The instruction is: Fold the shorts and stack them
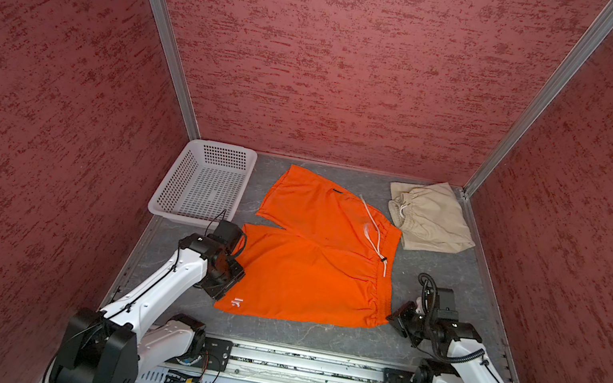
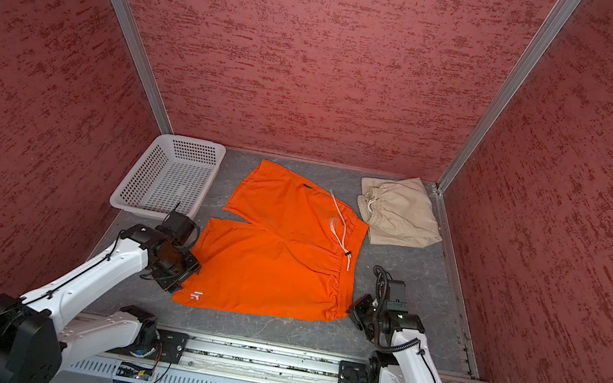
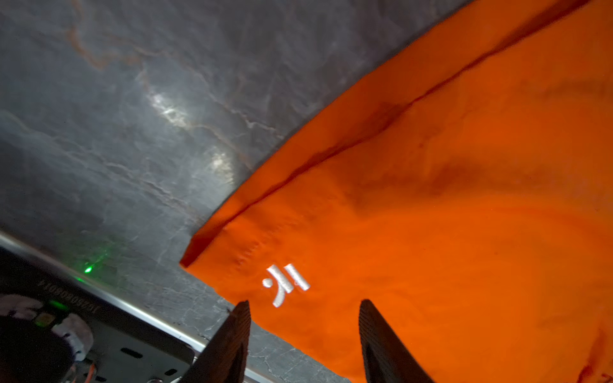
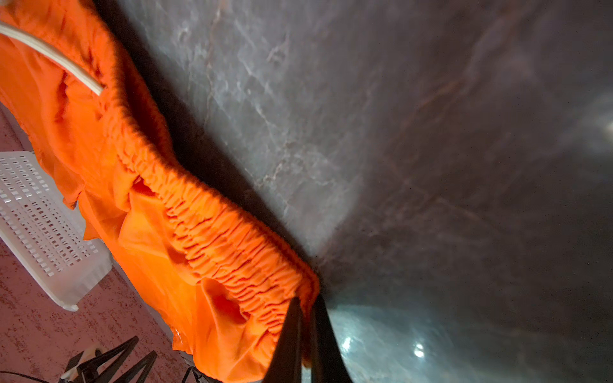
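Orange shorts spread flat between both grippers.
Left gripper released, jaws apart over the hem corner; right gripper clenched on the waistband corner.

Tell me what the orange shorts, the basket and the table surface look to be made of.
The orange shorts: thin woven cloth, matte; it creases and gathers at the elastic waist. The basket: white moulded plastic, smooth, with rigid perforated walls. The table surface: grey veined stone look with soft glare; possibly a printed laminate or mat.
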Controlling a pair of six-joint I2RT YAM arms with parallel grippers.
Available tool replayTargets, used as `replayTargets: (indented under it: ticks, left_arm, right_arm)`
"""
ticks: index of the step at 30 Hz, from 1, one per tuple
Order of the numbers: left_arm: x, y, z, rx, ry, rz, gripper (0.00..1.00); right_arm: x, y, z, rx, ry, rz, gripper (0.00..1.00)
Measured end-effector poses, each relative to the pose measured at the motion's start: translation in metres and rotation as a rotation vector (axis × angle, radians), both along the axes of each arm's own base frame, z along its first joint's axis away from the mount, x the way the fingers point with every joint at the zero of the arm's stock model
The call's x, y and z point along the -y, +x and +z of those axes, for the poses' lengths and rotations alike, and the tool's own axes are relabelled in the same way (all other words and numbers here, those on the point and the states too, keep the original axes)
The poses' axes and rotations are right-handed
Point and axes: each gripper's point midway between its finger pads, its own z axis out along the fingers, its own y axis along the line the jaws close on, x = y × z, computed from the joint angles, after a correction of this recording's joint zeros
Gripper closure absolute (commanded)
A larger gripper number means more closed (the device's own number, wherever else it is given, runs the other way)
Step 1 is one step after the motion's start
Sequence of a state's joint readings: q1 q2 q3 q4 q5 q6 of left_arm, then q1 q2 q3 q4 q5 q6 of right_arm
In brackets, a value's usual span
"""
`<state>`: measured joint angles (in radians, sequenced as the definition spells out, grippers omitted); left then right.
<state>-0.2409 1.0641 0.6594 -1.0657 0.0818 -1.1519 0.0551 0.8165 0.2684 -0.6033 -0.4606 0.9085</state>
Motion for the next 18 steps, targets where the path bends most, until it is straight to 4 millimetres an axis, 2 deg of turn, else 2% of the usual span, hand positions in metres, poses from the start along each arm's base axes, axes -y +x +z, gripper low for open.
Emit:
replayTargets:
  ticks: [5,11,18]
  left_arm:
    - [-0.01,-0.017,-0.006,-0.044,0.031,0.035,0.48]
    - [-0.023,-0.028,-0.015,-0.071,0.051,0.091,0.51]
    - [-0.022,-0.035,-0.026,-0.094,0.038,0.104,0.52]
  right_arm:
    - [0.0,0.001,0.001,0.0,0.0,0.0,0.98]
    - [0.0,0.0,0.001,0.001,-0.002,0.003,0.98]
    - [0.0,0.0,0.001,0.002,-0.002,0.003,0.99]
